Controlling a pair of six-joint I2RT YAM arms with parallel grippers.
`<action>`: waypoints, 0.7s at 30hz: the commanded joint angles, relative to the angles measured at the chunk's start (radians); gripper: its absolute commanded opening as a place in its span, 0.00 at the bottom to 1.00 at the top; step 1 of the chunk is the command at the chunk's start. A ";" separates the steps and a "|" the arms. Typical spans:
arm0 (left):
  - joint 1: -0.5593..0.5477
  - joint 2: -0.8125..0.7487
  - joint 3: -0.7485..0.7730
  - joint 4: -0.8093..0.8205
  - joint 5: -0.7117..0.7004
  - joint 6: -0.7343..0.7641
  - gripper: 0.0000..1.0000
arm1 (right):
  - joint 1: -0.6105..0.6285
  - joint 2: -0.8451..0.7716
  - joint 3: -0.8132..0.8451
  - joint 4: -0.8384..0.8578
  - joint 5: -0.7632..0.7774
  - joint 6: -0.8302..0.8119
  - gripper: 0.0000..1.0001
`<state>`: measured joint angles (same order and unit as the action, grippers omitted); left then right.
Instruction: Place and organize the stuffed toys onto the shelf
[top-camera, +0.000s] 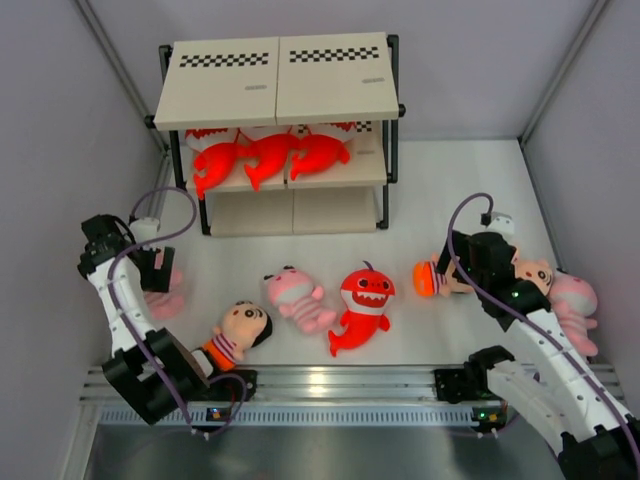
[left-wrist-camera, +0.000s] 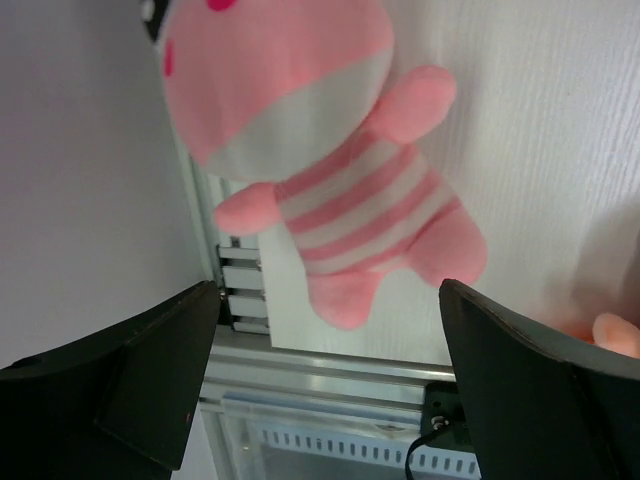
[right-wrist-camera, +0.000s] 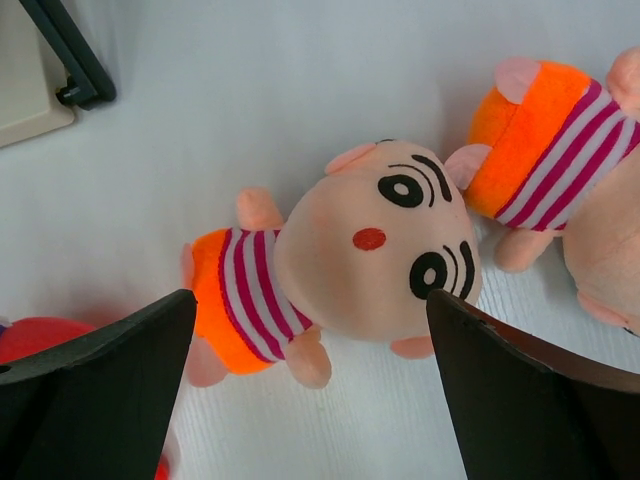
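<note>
The shelf (top-camera: 277, 80) stands at the back with three red-orange sharks (top-camera: 270, 153) on its middle board. My left gripper (top-camera: 153, 268) is open above a pink striped baby (top-camera: 166, 297) at the left wall; in the left wrist view the baby (left-wrist-camera: 320, 160) lies ahead of the open gripper (left-wrist-camera: 328, 330), untouched. My right gripper (top-camera: 470, 264) is open over a boy in orange shorts (top-camera: 433, 278); in the right wrist view this boy (right-wrist-camera: 370, 240) lies just beyond the open gripper (right-wrist-camera: 310, 300). On the table lie another boy (top-camera: 238, 333), a pink baby (top-camera: 297, 297) and a shark (top-camera: 362, 305).
A second boy (top-camera: 531, 273) and a pink baby (top-camera: 574, 298) lie by the right wall; that boy also shows in the right wrist view (right-wrist-camera: 540, 150). A shelf leg (right-wrist-camera: 62, 50) is at that view's top left. A metal rail (top-camera: 340, 382) runs along the near edge.
</note>
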<state>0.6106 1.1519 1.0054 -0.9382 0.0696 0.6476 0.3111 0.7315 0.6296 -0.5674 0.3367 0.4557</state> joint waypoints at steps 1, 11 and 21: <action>0.005 0.084 0.007 0.013 0.096 -0.026 0.97 | -0.012 0.005 0.002 0.029 -0.014 -0.015 0.99; 0.006 0.236 -0.100 0.138 0.130 -0.109 0.05 | -0.010 -0.021 0.007 0.050 -0.149 -0.064 1.00; 0.006 -0.127 -0.147 0.040 0.217 -0.077 0.00 | 0.029 -0.101 0.084 0.181 -0.514 -0.130 0.81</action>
<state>0.6125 1.1614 0.8284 -0.8391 0.2012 0.5701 0.3191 0.6346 0.6392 -0.5018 -0.0158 0.3614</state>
